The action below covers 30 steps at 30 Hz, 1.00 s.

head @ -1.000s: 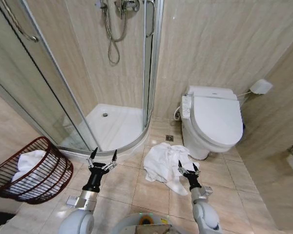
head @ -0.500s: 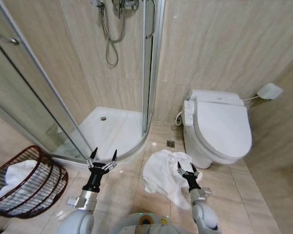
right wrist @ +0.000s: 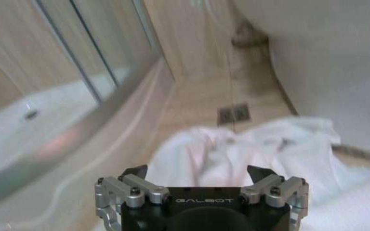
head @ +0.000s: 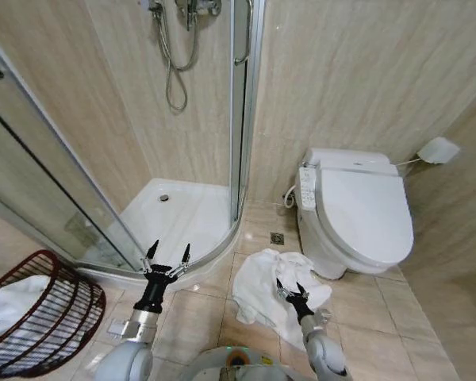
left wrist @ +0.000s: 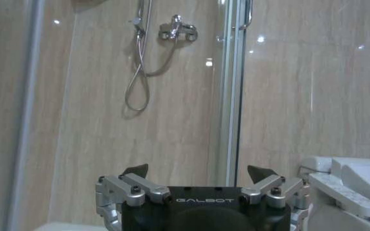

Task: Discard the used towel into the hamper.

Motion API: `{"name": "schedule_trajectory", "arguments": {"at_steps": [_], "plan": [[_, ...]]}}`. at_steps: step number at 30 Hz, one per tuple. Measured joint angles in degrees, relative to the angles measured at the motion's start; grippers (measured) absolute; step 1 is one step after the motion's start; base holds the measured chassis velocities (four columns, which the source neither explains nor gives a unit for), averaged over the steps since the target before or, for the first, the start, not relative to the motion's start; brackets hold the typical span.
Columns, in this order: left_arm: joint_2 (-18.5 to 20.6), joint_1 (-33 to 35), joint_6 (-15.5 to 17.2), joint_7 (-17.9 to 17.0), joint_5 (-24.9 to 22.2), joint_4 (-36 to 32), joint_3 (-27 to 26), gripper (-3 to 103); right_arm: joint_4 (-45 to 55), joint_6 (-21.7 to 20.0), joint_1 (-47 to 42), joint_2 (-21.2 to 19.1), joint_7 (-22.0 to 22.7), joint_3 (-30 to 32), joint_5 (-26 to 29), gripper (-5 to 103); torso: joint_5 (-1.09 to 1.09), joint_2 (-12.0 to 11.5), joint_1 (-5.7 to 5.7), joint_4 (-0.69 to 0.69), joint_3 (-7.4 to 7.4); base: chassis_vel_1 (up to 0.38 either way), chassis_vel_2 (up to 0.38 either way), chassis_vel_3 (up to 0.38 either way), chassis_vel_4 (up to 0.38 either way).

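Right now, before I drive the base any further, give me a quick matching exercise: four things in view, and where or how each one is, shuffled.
Things:
1. towel
2. hamper
3. left claw
4. right claw

Places or states:
A. open, raised in front of the shower tray's curved edge
B. crumpled on the floor tiles beside the toilet base
C. open, over the white cloth
D. at the robot's far left, with white cloth already inside

Pairs: 1-B, 2-D, 3-A, 4-C
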Motion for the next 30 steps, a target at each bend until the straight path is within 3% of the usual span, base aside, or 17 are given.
{"name": "schedule_trajectory", "arguments": {"at_steps": [15, 30], "plan": [[0.00, -0.01, 0.00, 0.00, 0.00, 0.00, 0.00, 100, -7.44, -3.77, 5.71, -4.15, -0.96, -3.66, -0.68, 100, -0.01, 0.04, 0.02, 0.00, 0.02, -0.007, -0.001, 0.004, -0.003], [0.00, -0.01, 0.00, 0.00, 0.00, 0.00, 0.00, 100, -19.04, -3.76, 14.35, -6.47, -3.60, -5.11, -2.77, 100, -0.01, 0.05, 0.04, 0.00, 0.03, 0.000, 0.000, 0.000, 0.000]]}}
